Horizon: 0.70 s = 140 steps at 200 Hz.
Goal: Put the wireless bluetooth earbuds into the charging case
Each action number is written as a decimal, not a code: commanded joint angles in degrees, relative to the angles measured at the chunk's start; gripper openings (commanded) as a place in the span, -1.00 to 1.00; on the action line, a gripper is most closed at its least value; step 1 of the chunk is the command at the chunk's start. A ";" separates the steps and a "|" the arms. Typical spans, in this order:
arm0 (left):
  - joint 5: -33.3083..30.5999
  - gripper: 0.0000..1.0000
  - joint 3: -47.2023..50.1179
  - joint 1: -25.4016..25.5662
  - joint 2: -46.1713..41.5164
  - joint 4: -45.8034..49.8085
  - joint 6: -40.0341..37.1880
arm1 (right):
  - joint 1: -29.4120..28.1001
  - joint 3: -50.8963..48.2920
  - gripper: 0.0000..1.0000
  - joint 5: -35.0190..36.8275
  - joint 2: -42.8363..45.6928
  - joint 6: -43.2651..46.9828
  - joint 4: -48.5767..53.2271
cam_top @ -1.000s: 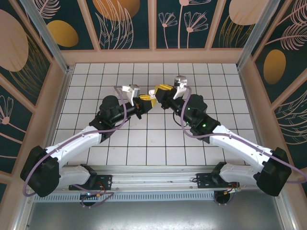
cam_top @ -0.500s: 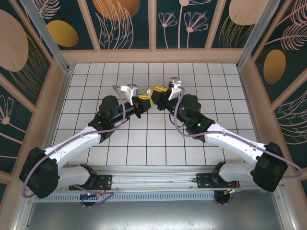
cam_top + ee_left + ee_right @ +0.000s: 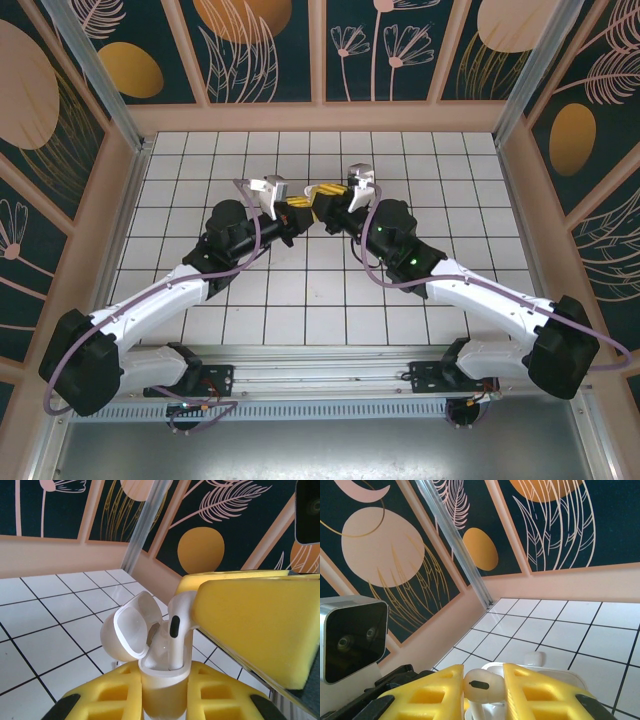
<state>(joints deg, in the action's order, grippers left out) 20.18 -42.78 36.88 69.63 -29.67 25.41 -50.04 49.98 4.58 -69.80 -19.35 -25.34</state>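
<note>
My left hand (image 3: 162, 697) is clenched on the open charging case (image 3: 162, 677), its lid (image 3: 131, 630) tipped back. My right hand (image 3: 482, 695) pinches an earbud (image 3: 176, 625) whose stem sits partway down one well, the two hands meeting above the tiled table (image 3: 300, 290). The bud's head stands proud of the rim, so I judge it unseated; letting go now could tip it out onto the table, and pressing off-axis could jam the stem or twist the case in the soft foam pads (image 3: 110, 695).
</note>
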 commanded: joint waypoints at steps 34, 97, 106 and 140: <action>-2.56 -1.00 -1.32 0.44 -2.57 -2.29 -1.45 | -1.30 -1.42 -0.51 -2.09 1.76 0.37 4.43; -0.60 -1.00 1.31 0.38 -3.33 -6.26 -5.88 | -2.47 -0.24 -0.51 0.69 1.24 0.91 9.74; -0.50 -1.00 2.00 0.38 -3.44 -7.17 -6.44 | -2.64 -0.06 -0.51 0.78 1.14 0.72 10.26; -0.15 -1.00 2.64 0.41 -3.71 -7.77 -7.90 | -2.74 0.00 -0.50 1.09 1.36 0.55 10.83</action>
<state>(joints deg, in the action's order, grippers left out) 19.44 -39.83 37.19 68.16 -29.91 19.94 -51.94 49.82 5.56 -68.73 -18.74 -18.81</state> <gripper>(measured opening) 0.178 0.248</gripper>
